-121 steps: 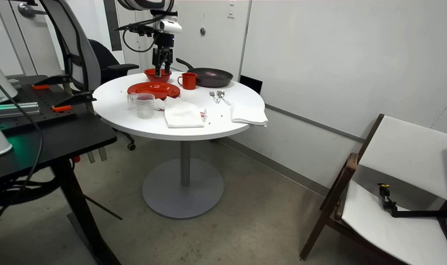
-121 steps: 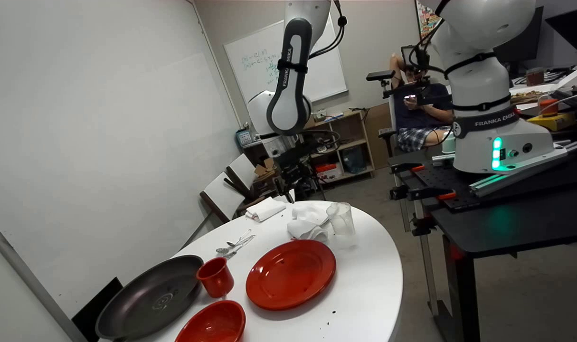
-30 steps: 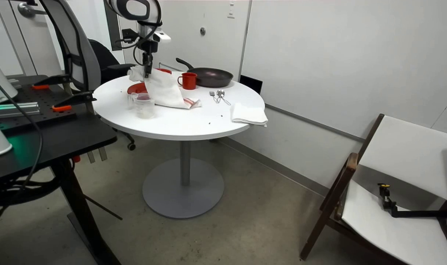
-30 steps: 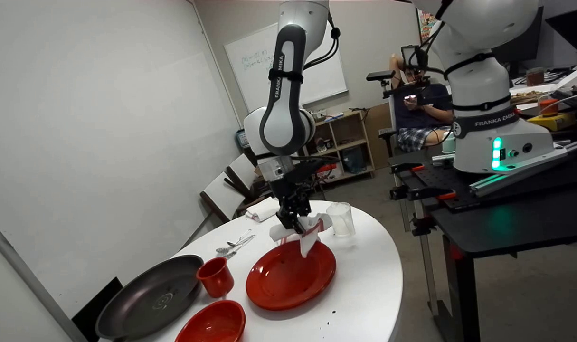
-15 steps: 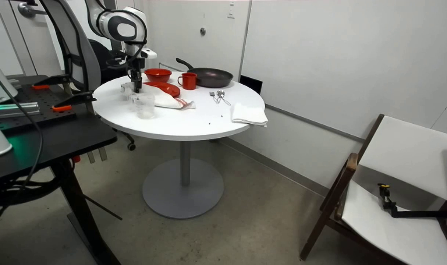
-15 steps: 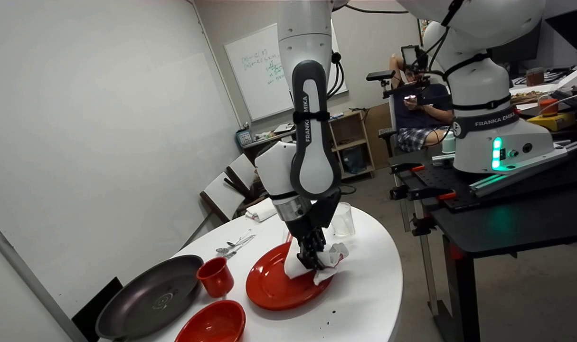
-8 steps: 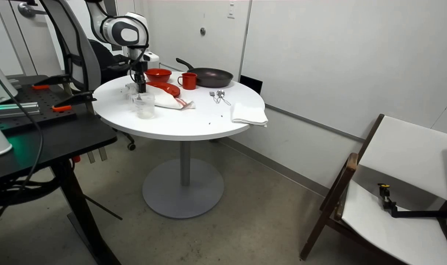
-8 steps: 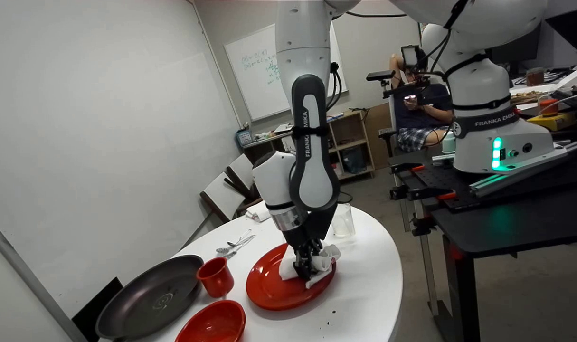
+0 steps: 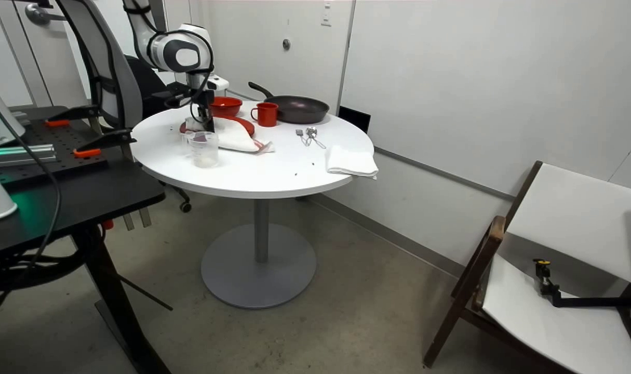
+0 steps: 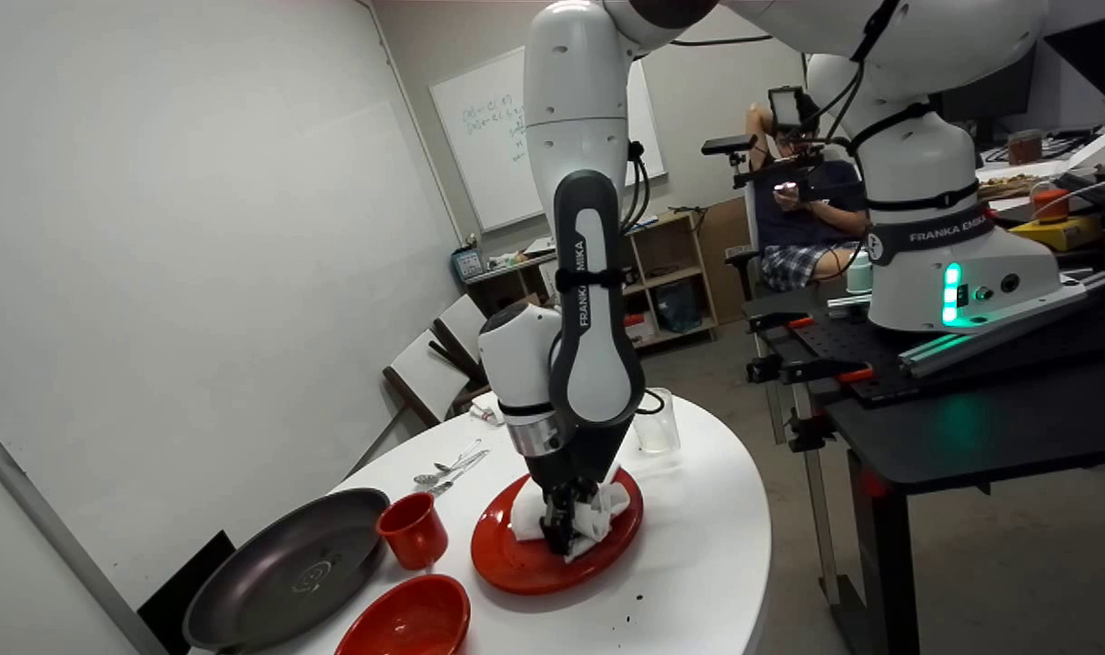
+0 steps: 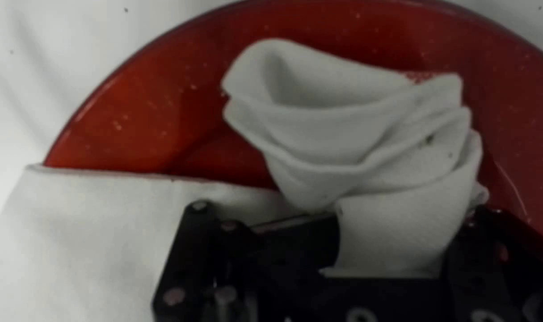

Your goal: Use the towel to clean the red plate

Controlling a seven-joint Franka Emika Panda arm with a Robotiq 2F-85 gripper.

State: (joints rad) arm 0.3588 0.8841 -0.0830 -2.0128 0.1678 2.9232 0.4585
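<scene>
The towel (image 10: 614,502), a white cloth with red stripes, lies bunched on the red plate (image 10: 516,569). My gripper (image 10: 558,539) points down over the plate, shut on the towel. In the wrist view, gathered folds of the towel (image 11: 356,143) come out between the fingers and rest on the red plate (image 11: 119,125), which has small pale specks. Another flap of the towel stretches past the plate's rim onto the table. In an exterior view, the towel's striped end (image 9: 260,146) lies on the tabletop. Fingertips are partly hidden by cloth.
A clear plastic cup (image 9: 205,150) stands close beside the plate. Around it are a red bowl (image 10: 411,619), a red mug (image 10: 413,532), a dark frying pan (image 10: 288,573) and metal utensils (image 10: 450,468). A folded white cloth (image 9: 350,162) lies at the table's edge.
My gripper took hold of the towel from beside the plate, lifted it and lowered it onto the plate. Over the last second it has slid the towel across the plate toward the mug side.
</scene>
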